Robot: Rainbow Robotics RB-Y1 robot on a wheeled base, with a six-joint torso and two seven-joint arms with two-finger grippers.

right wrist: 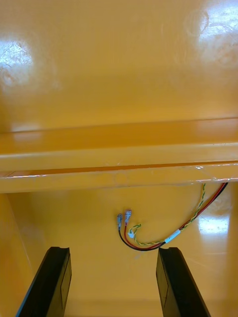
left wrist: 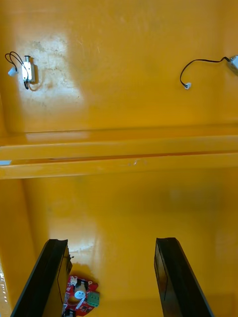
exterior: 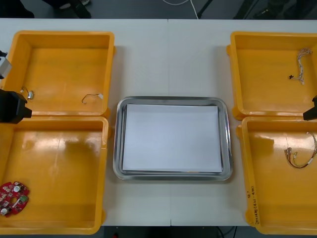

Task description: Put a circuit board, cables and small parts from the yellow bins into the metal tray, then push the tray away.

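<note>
Your left hand point(left wrist: 111, 242) hangs spread over the lower-left yellow bin point(exterior: 59, 163), circuit board point(exterior: 13, 198) beside one finger. Your right hand point(right wrist: 113, 250) is spread above the red and yellow cable point(right wrist: 171, 239); the metal tray point(exterior: 118, 148) sits mid-frame.

Cut off at the edges, half hidden, or too small

In the front view the left arm point(exterior: 11, 106) and right arm point(exterior: 311, 110) are cropped to dark stubs at the sides. The near left bin point(exterior: 54, 163) and near right bin point(exterior: 270, 198) run past the frame. The thin cables point(exterior: 302, 62) and small metal part point(exterior: 28, 93) are too small to tell in detail. A finger point(left wrist: 54, 277) of the left claw point(left wrist: 111, 242) covers part of the circuit board point(left wrist: 80, 296). The black cable point(left wrist: 198, 64) and red and yellow cable point(right wrist: 163, 240) run off the side.
</note>
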